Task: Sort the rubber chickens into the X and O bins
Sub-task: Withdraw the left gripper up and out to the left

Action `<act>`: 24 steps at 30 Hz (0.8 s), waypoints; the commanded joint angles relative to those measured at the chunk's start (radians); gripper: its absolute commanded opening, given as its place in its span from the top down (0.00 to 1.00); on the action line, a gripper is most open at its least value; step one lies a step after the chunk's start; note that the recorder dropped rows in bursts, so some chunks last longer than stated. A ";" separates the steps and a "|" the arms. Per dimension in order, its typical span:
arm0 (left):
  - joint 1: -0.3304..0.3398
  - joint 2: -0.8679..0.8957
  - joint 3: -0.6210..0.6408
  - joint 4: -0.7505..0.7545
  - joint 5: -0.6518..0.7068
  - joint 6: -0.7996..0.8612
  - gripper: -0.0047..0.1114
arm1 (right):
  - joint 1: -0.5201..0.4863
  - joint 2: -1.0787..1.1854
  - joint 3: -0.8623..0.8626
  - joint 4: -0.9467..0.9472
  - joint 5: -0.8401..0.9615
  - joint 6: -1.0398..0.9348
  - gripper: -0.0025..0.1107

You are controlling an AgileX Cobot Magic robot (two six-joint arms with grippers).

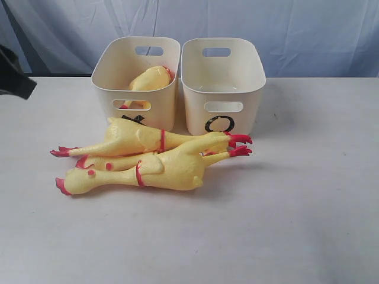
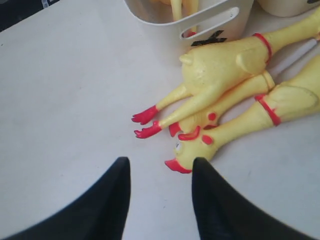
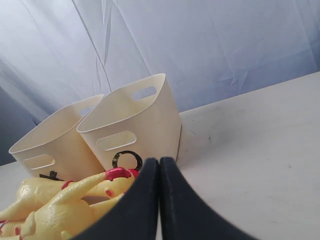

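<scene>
Four rubber chickens [image 1: 166,170], two bins [image 1: 195,89]

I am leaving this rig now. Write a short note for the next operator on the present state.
Left hand: open, empty, over the table beside the three chickens piled before the bins.
Right hand: shut, empty, facing the O bin.
Done: one chicken lies in the X bin.
Left: three chickens to sort; the O bin looks empty.
</scene>
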 commanded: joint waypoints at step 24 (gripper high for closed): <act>-0.001 -0.655 0.491 -0.074 -0.154 -0.006 0.62 | 0.003 -0.005 0.001 0.031 -0.210 0.018 0.98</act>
